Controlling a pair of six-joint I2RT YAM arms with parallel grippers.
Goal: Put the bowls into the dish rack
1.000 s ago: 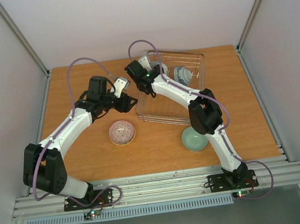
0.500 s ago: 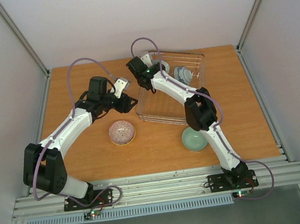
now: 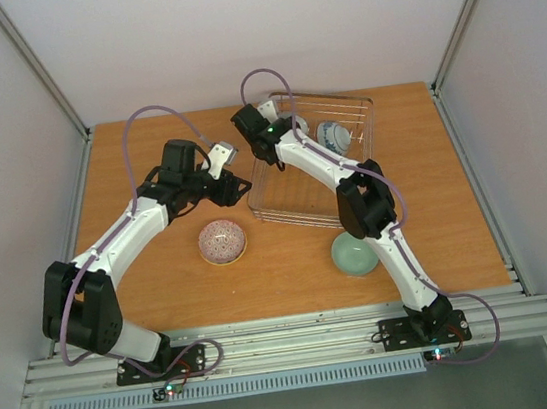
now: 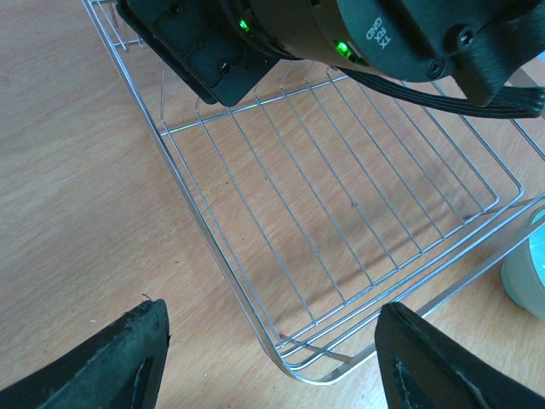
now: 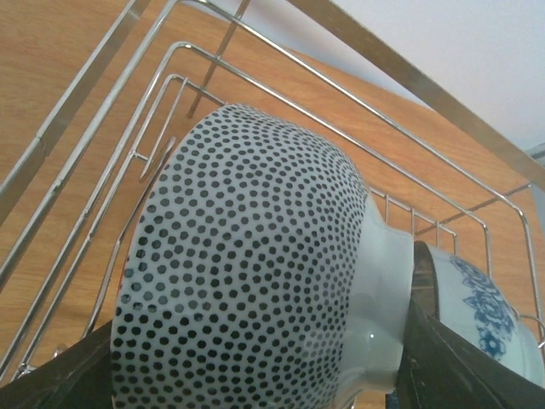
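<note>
**Top view:** The dish rack point(image 3: 294, 207) sat at 1 o'clock from desk point(image 3: 135, 147) centre. 2 bowls were in it at the far end: the blue-and-white bowl point(image 3: 334, 136) and, at its 9 o'clock, the dotted bowl point(image 3: 295, 124), right by my right tool point(image 3: 276, 121). 2 were not yet loaded. The pink bowl point(image 3: 222, 241) lay rim-up on the desk at 8 o'clock from the rack, and the pale green bowl point(image 3: 355, 253) lay at 5 o'clock from it, just beside my right arm. So I judged it approx. half done. My left tool point(image 3: 234, 183) hung at the rack's 9 o'clock edge w/ nothing in it. No labels were readable here.

**Left wrist:** My left tool's jaws stood wide apart and empty over the rack's near corner. The wire floor below was bare. A pale bowl edge point(image 4: 530, 273) showed at 3 o'clock, outside the wire. My right arm's black housing at 12 o'clock carried white lettering, upside down, and I couldn't read it for sure.

**Right wrist:** The dotted bowl stood on edge against the rack wires and filled the gap between my fingers point(image 5: 72, 375). The blue-and-white bowl was touching or nearly touching its foot at 3 o'clock. I couldn't tell if my right tool was clamping the dotted bowl or had let go. No writing was visible.
</note>
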